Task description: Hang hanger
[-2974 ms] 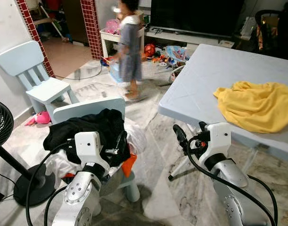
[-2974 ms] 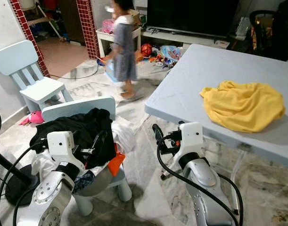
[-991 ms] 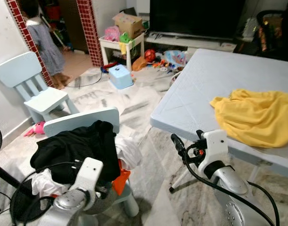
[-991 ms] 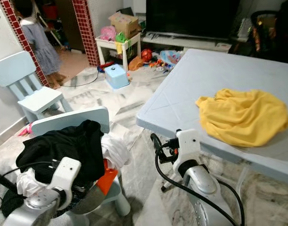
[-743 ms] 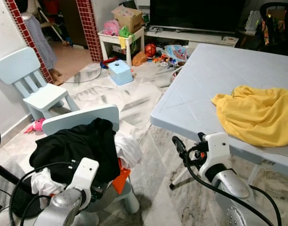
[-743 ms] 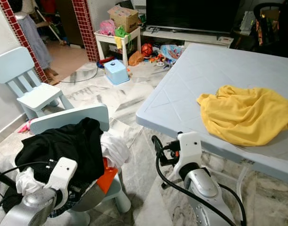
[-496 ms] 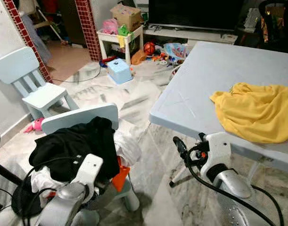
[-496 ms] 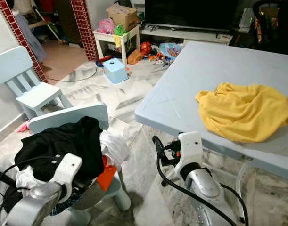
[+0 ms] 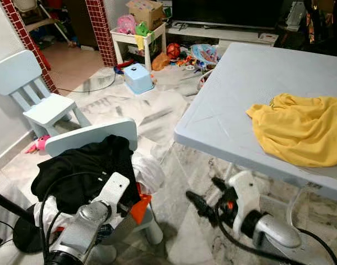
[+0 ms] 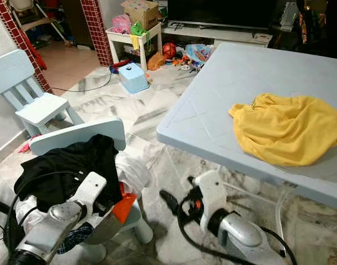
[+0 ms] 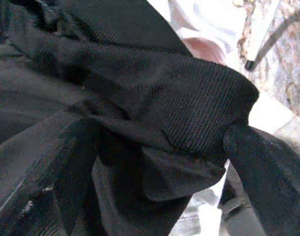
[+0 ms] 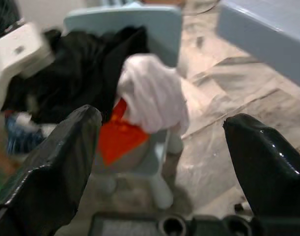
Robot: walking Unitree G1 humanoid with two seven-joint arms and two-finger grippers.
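A small pale blue plastic chair (image 9: 92, 134) stands on the marble floor (image 9: 174, 116), heaped with clothes. A black ribbed garment (image 9: 80, 171) is draped over its seat and back. A white garment (image 9: 149, 171) and an orange cloth (image 9: 139, 208) bulge out on the side toward the desk. Whether a hanger lies in that heap cannot be told.

The left gripper (image 9: 124, 205) is pushed against the black garment at the near edge of the pile. In the left wrist view one of its fingers (image 11: 267, 172) presses on a bunched fold of the dark knit. The other is lost against the cloth, so I cannot tell whether they are apart or closed on the fabric.

The right gripper (image 9: 204, 193) hangs low over the floor, below the near edge of the pale blue desk (image 9: 234, 94) and just beside the chair. Its fingers (image 12: 56, 157) are spread wide, with nothing between them and touching nothing. They point toward the white garment and orange cloth.

A crumpled yellow cloth (image 9: 300, 135) lies on the desk, well apart from both grippers.
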